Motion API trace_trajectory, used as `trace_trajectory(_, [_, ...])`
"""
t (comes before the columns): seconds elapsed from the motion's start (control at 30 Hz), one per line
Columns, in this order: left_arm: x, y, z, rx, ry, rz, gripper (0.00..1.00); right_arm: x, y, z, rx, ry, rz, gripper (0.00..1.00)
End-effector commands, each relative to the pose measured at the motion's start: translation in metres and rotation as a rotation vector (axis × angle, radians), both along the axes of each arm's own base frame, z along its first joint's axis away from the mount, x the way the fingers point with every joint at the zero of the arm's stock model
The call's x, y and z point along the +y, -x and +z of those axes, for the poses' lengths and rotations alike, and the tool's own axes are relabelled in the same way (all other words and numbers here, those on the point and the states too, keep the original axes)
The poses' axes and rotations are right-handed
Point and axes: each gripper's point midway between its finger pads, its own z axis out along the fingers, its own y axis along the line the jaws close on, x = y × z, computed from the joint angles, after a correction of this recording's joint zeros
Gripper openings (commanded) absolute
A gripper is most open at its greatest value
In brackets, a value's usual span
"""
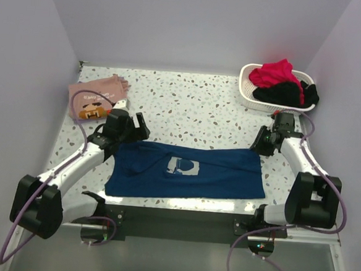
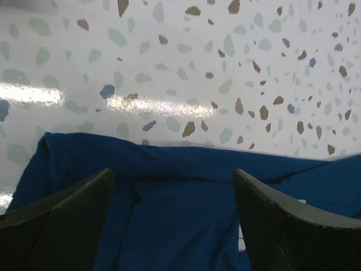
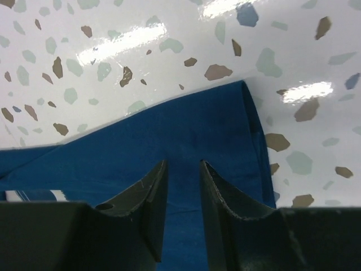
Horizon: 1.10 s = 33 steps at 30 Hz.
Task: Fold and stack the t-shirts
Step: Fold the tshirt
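Note:
The dark blue t-shirt [image 1: 215,175] lies flat near the table's front edge, folded into a long band, with its pale square print [image 1: 183,167] facing up. My left gripper [image 1: 133,128] is wide open just above the shirt's far left edge. In the left wrist view the gripper [image 2: 172,175] has blue cloth [image 2: 180,226] between its fingers. My right gripper [image 1: 262,141] is over the shirt's far right corner. In the right wrist view the gripper [image 3: 184,164] is open only a narrow gap above the cloth [image 3: 169,135]. The salmon-pink t-shirt [image 1: 96,97] lies folded at the back left.
A white basket [image 1: 251,98] holding red and black clothes stands at the back right. The speckled tabletop [image 1: 195,108] is walled at the back and on both sides. A dark strip runs along the front edge between the arm bases.

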Motion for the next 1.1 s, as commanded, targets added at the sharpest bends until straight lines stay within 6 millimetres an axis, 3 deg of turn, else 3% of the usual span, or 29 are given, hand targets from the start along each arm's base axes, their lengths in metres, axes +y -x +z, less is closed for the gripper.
trace_trajectory(0.0, [-0.024, -0.008, -0.010, -0.027, 0.094, -0.086, 0.91, 0.014, -0.016, -0.010, -0.023, -0.070, 0.020, 0.32])
trace_trajectory(0.17, [-0.029, 0.003, -0.045, 0.066, 0.109, -0.105, 0.91, 0.019, -0.022, -0.032, 0.013, -0.098, 0.017, 0.31])
trace_trajectory(0.57, [-0.029, -0.005, -0.093, 0.136, 0.072, -0.097, 0.93, 0.013, -0.032, -0.084, 0.119, -0.089, -0.009, 0.33])
trace_trajectory(0.73, [-0.038, -0.027, -0.094, 0.111, 0.085, -0.111, 0.93, 0.007, -0.047, -0.090, 0.124, -0.057, -0.021, 0.33])
trace_trajectory(0.87, [-0.043, -0.063, -0.091, 0.084, 0.042, -0.107, 0.94, -0.003, -0.064, -0.086, 0.123, -0.010, -0.032, 0.33])
trace_trajectory(1.07, [-0.049, -0.106, -0.084, 0.051, -0.008, -0.115, 0.94, -0.014, -0.100, -0.064, 0.076, 0.031, -0.033, 0.33])
